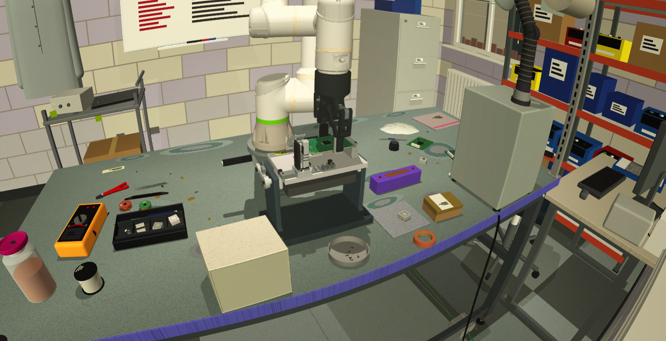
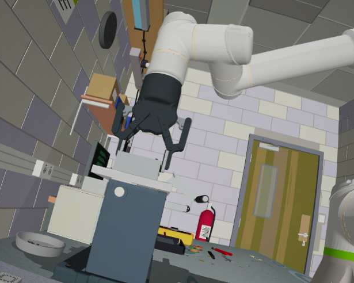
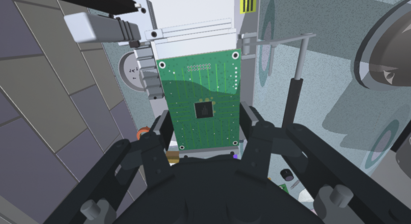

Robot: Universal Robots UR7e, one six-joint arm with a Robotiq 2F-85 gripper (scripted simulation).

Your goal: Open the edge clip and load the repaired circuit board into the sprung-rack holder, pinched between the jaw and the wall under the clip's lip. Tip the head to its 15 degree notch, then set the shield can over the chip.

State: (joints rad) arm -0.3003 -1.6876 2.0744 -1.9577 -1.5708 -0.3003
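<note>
The green circuit board (image 3: 201, 100) with a black chip (image 3: 204, 110) at its middle is held across its width by my gripper (image 3: 203, 122), closed on its two long edges. The board (image 1: 324, 144) lies over the grey head of the sprung-rack holder (image 1: 316, 166) at the middle of the bench. The edge clip (image 1: 302, 153) stands upright at the head's left side; in the wrist camera its grey lever (image 3: 97, 28) reaches past the board's far corner. A small shield can (image 1: 404, 215) sits on a grey mat to the holder's right.
A grey extractor cabinet (image 1: 500, 145) stands at the bench's right end. A cream box (image 1: 244, 260) and a round dish (image 1: 348, 251) lie in front of the holder, a purple block (image 1: 396, 178) to its right. A parts tray (image 1: 149, 225) and orange meter (image 1: 80, 229) lie left.
</note>
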